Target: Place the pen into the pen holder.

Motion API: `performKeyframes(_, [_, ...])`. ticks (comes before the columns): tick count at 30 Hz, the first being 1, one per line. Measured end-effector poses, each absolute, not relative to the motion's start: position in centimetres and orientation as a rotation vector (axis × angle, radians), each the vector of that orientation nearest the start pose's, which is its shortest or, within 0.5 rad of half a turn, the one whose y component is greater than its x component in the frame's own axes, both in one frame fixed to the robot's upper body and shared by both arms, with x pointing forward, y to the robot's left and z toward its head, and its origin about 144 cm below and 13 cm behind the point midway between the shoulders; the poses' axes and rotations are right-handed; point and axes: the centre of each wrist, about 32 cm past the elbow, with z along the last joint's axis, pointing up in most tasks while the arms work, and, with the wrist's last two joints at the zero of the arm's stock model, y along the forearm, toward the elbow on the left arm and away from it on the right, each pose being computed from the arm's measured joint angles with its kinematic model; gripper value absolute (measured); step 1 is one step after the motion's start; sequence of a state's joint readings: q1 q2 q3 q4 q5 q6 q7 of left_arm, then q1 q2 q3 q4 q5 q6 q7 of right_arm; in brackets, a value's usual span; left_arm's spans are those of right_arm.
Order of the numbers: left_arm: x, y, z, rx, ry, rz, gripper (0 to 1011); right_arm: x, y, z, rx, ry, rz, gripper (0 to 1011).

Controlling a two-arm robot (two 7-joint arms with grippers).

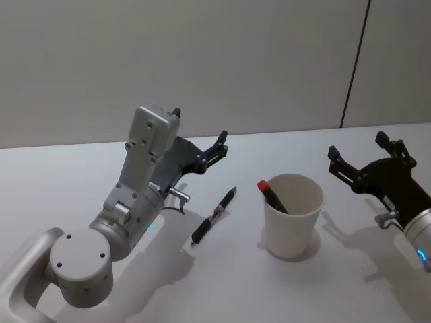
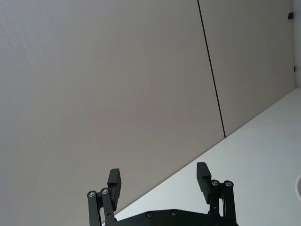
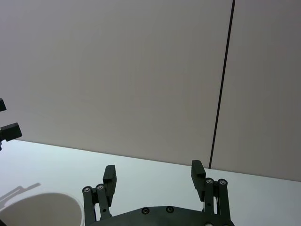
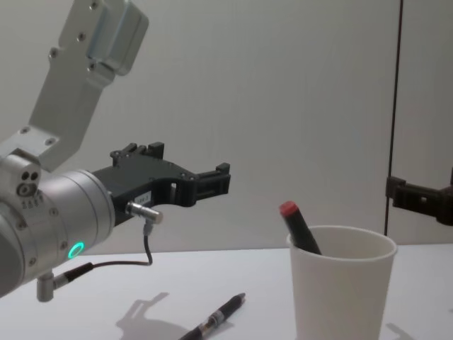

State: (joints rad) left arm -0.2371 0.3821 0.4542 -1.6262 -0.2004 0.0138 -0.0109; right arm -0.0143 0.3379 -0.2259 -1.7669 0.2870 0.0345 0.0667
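The pen (image 1: 214,217) is lying left of the cup (image 1: 289,232), under the wide-open left gripper (image 1: 199,125); the open right gripper (image 1: 357,145) is hovering right of the cup.

Four views, one table (image 1: 60,182)
Head looks down, chest looks low across; both share the cup (image 1: 293,219); wrists face the wall (image 2: 94,70).

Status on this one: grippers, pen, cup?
Left gripper open, empty, raised. Right gripper open, empty, beside cup. Black pen flat on table left of cup; red-capped pen stands in cup. Nothing between them.
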Motion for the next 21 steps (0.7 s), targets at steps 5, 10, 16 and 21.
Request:
performKeyframes(5, [49.2, 19.84, 120.44, 0.061, -0.268, 1.124, 1001, 44.33, -23.71, 118.88, 0.026, -0.075, -1.229, 1001])
performKeyframes(10, [49.2, 19.84, 120.44, 0.061, -0.268, 1.124, 1001, 44.33, -23.71, 118.87, 0.026, -0.075, -1.229, 1001])
performKeyframes(16, [49.2, 19.84, 120.44, 0.061, -0.268, 1.124, 1001, 44.33, -23.71, 118.87, 0.026, -0.075, -1.229, 1001])
performKeyframes(21, [49.2, 19.84, 120.44, 0.061, -0.268, 1.124, 1001, 44.33, -23.71, 118.87, 0.026, -0.075, -1.229, 1001])
